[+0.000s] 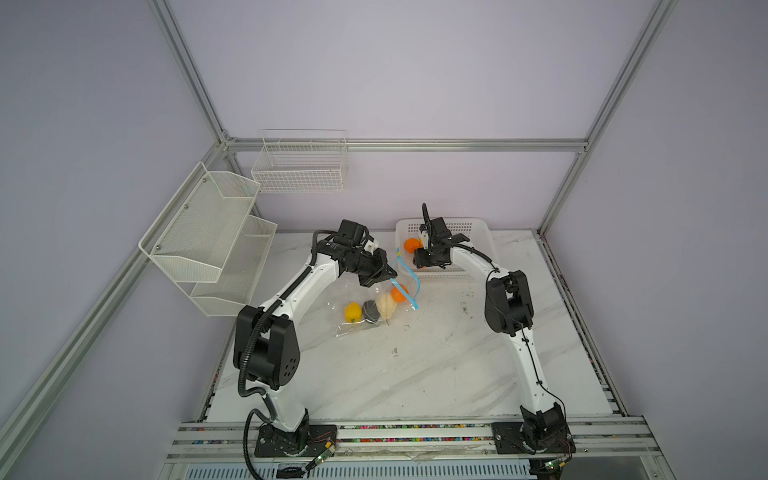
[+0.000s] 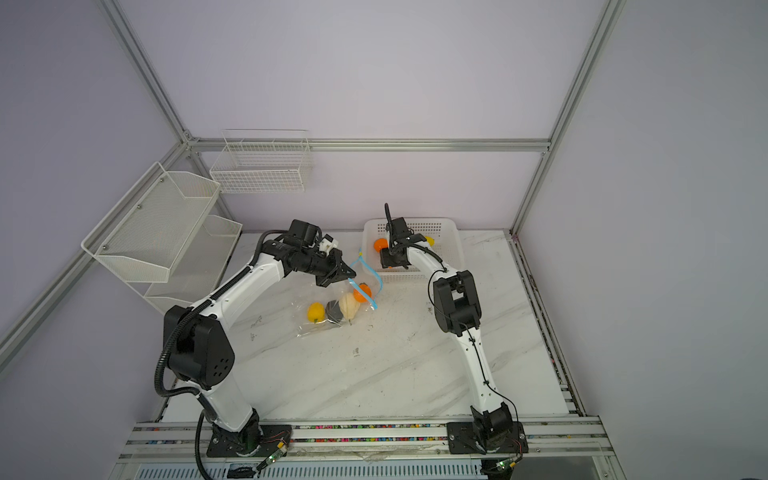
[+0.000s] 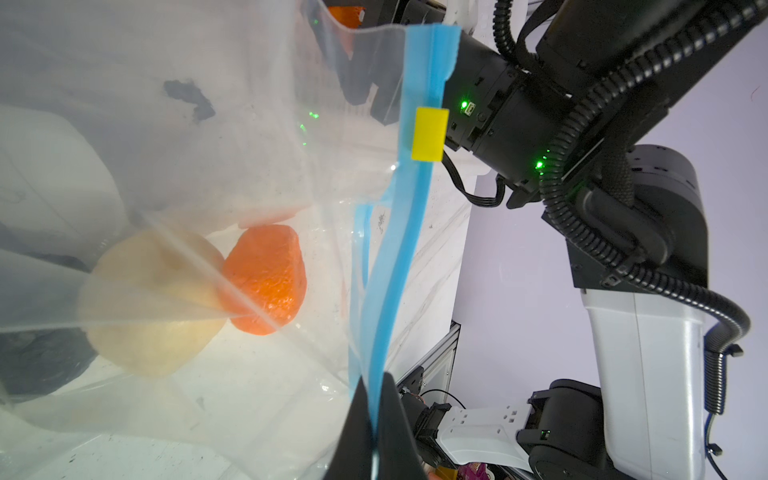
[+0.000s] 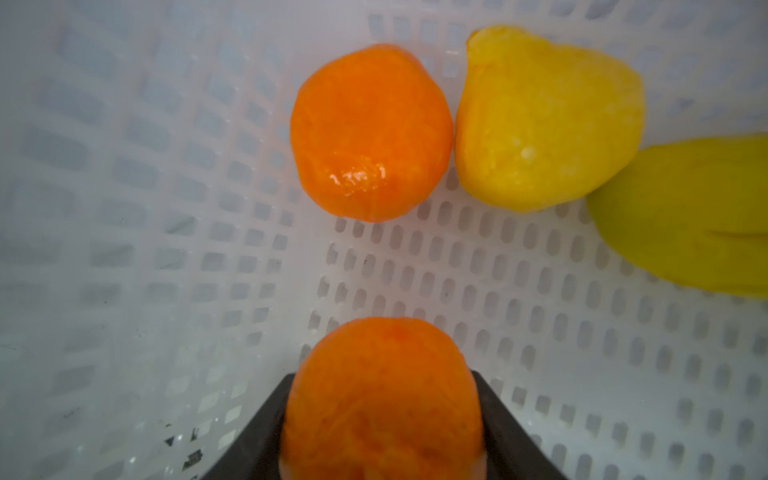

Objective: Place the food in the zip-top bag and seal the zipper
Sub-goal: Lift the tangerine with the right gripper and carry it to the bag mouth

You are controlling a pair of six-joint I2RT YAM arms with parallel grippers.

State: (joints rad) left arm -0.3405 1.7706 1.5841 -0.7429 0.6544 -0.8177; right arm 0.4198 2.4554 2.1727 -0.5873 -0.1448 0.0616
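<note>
Left gripper (image 3: 374,419) is clamped tight on the zipper (image 3: 399,249). The light-blue strip runs straight out from between its black fingers (image 3: 353,436), and that pinch holds the mouth of the zip-top bag (image 1: 343,293) up off the marble table (image 1: 415,374). The yellow tab (image 3: 430,134) sits further along the strip, well clear of the fingertips. Down in the bag, resting on the table: a bagged tangerine (image 1: 399,293) nearest the mouth, touching the cream-white bulb (image 1: 385,305), then the dark grey-black lump (image 1: 370,311), and a yellow fruit (image 1: 353,311) deepest in.

Over to the right gripper (image 4: 382,380), nose-down inside the white perforated basket (image 4: 124,208) at the back of the table. Its jaws stand partly apart with a held tangerine (image 4: 382,407) wedged squarely between the two dark fingers (image 4: 262,432), one pressing on each flank. Whether that fruit is off the basket floor, I can't quite tell from here. Beyond the fingertips and apart from them, a loose tangerine (image 4: 370,133) lies just beside a second yellow fruit (image 4: 544,120), and the long yellow piece (image 4: 685,216) butts up to that one.
</note>
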